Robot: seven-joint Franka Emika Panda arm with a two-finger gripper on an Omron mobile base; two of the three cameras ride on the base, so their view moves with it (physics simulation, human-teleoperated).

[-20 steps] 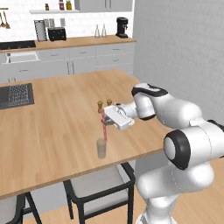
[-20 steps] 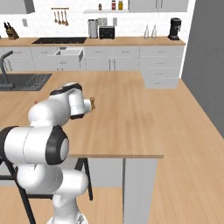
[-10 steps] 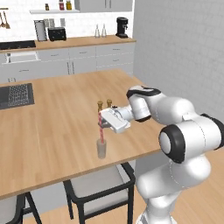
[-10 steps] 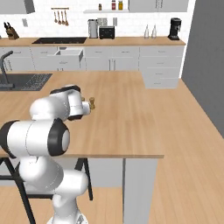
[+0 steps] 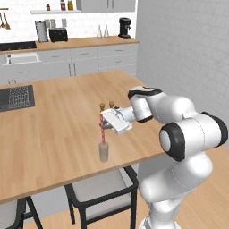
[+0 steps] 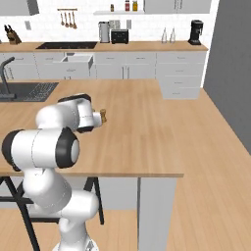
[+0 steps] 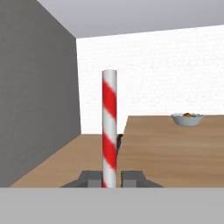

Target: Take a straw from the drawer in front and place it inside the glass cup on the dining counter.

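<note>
Two small brown shakers (image 5: 106, 105) stand just behind the tool. A bowl (image 7: 187, 118) sits far ahead of it. Coffee maker (image 6: 196, 32), toaster (image 6: 119, 36) stand well beyond.

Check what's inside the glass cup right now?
The straw hangs upright with its lower end at the rim of the glass cup, its top pinched by the tool. It is not in the cup yet.

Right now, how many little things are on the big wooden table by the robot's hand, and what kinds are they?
Straw: 1, striped red and white, upright in the gripper, lower end at the cup's rim
Glass cup: 1
Brown shakers: 2
Bowl: 1
Total: 5 on the dining counter
</note>
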